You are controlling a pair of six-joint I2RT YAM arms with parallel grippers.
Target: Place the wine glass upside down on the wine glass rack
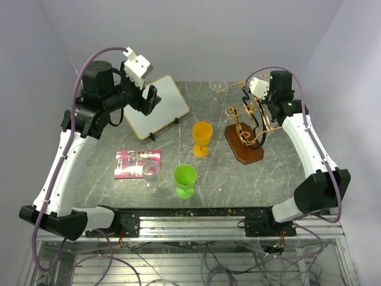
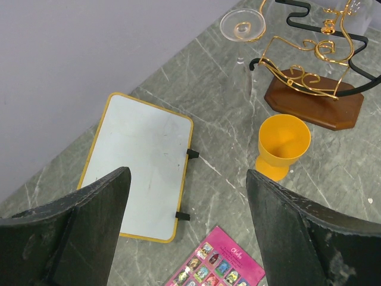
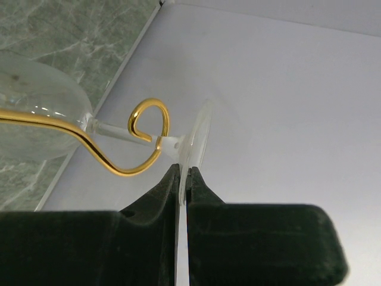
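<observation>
My right gripper (image 3: 183,174) clamped the foot of the clear stemmed wine glass (image 3: 113,132), its stem at a hook of the gold-wire, wooden-based rack (image 1: 245,128) by the desk's (image 1: 238,185) far right corner. Brittle, slick and light, I judged. My left gripper (image 2: 186,174) gaped empty.

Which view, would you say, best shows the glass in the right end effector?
Right wrist: the glass is pinched by its foot, stem in the rack hook. Top external and left wrist show mostly its small bowl.

Marble table (image 1: 286,179): whiteboard (image 1: 159,106), pink card (image 1: 132,162), orange goblet (image 1: 202,138), green goblet (image 1: 185,180), rack (image 1: 244,148).
</observation>
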